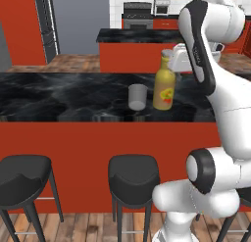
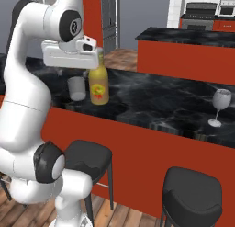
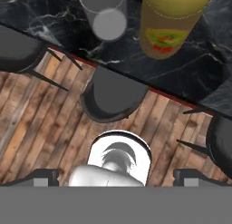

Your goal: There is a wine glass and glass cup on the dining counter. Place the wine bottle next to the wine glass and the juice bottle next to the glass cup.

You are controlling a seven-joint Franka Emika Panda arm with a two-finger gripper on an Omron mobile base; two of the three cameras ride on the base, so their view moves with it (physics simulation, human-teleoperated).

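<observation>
The tall yellow-orange juice bottle (image 1: 164, 85) stands just beside the short greyish glass tumbler (image 1: 137, 97) on the black marble surface (image 1: 59, 91), jaws released; the distant clear stemmed wine glass (image 2: 220, 106) awaits wine.

Black stools (image 1: 133, 173) on wooden floor (image 3: 41, 123); distant stove (image 1: 138, 16).

base views flank dining counter (image 1: 73, 96) (shared), hand view overhead

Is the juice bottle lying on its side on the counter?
No. The juice bottle stands upright on the counter, just beside the glass cup.
</observation>
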